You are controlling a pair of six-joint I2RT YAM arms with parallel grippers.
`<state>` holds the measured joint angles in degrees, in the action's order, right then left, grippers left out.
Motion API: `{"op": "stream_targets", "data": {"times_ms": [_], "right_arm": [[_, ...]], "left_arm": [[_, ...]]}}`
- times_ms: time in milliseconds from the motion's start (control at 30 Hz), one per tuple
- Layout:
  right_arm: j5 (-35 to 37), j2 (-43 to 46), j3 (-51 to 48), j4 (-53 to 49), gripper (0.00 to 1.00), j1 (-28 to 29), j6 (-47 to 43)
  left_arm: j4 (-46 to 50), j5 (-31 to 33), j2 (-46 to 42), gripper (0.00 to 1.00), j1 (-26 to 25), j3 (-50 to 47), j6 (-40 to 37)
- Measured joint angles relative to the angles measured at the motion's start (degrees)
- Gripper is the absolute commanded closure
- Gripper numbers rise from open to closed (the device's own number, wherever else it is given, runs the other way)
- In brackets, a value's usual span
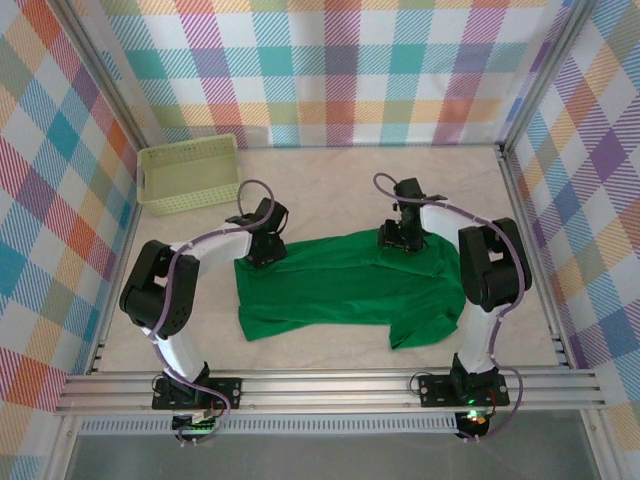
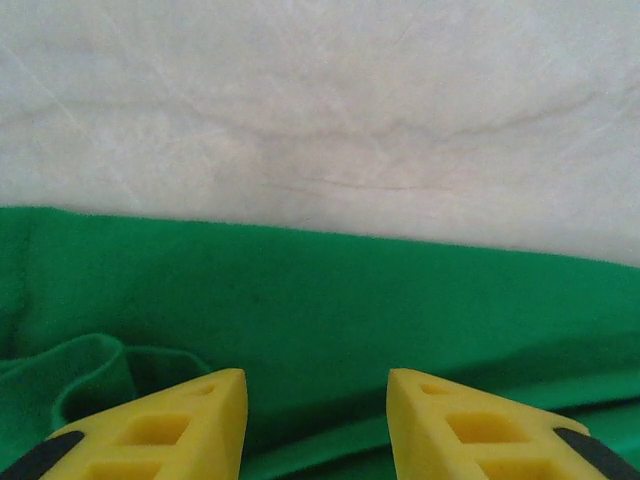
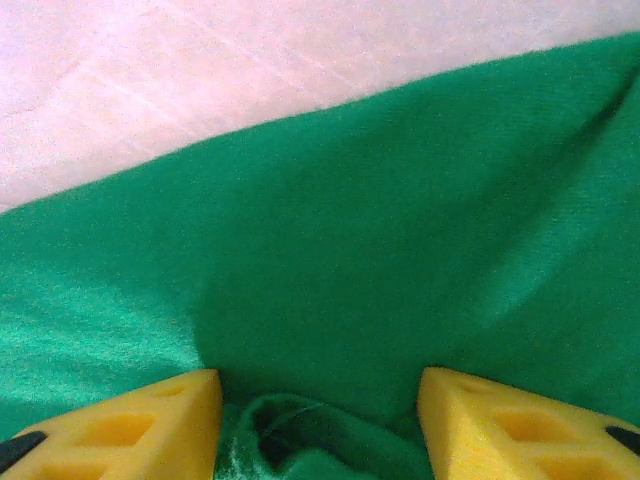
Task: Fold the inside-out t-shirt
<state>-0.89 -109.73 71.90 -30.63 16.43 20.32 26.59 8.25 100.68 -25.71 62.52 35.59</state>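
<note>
The green t-shirt (image 1: 345, 290) is spread on the pale worktop (image 1: 330, 170) between the two arms, with its long axis running left to right and a rumpled part hanging toward the near right. A lattice basket (image 1: 188, 172) is set well apart at the far left. The left claw (image 1: 262, 248) is lowered at the far left corner of the shirt; in its wrist view its yellow fingers (image 2: 190, 415) are seen apart over flat cloth, with nothing clamped between them. The right claw (image 1: 398, 238) is placed on the far edge toward the right end. Its fingers (image 3: 160, 420) are also parted, and a small ruck of cloth is bunched between them, but whether that ruck is pinched cannot be told. The shirt's far edge lies just ahead of both claws, with bare worktop beyond it. Each end of the shirt is nearer to the arm on its own side, so a two-armed fold of the far edge toward the near side is judged the likely move.
</note>
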Motion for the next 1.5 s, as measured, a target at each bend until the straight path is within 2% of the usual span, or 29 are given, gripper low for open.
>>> {"op": "stream_targets", "data": {"times_ms": [167, 400, 633, 767, 933, 1167, 1500], "right_arm": [[1.3, -0.6, 0.9, -0.2, 0.44, -0.3, 0.4], [2.8, -1.1, 1.8, -0.3, 0.45, -0.9, 0.7], [2.8, -0.9, 1.7, -0.4, 0.46, -1.0, 0.2], [2.8, -0.4, 1.7, -0.9, 0.46, -0.6, -0.2], [2.8, -0.4, 1.7, -1.7, 0.46, -0.1, -0.2], [3.9, -0.3, 1.7, -2.8, 0.54, 1.3, -0.7], [8.1, 6.2, -2.1, -5.1, 0.66, 5.1, -1.6]], "left_arm": [[0.3, 2.1, -3.2, 0.59, 0.2, -5.1, 1.1], [3.7, 6.5, -16.7, 0.60, 0.2, -17.7, 5.4], [5.5, 6.7, -20.6, 0.60, -0.5, -15.7, 5.3], [5.8, 5.1, -17.9, 0.59, -1.5, -6.5, 4.0], [2.5, 3.8, -8.3, 0.59, -0.9, 1.4, 2.8], [1.9, 2.7, 3.0, 0.60, 2.0, 2.5, 2.1], [0.4, 3.1, 3.5, 0.59, 2.4, 0.5, 2.1]]}}
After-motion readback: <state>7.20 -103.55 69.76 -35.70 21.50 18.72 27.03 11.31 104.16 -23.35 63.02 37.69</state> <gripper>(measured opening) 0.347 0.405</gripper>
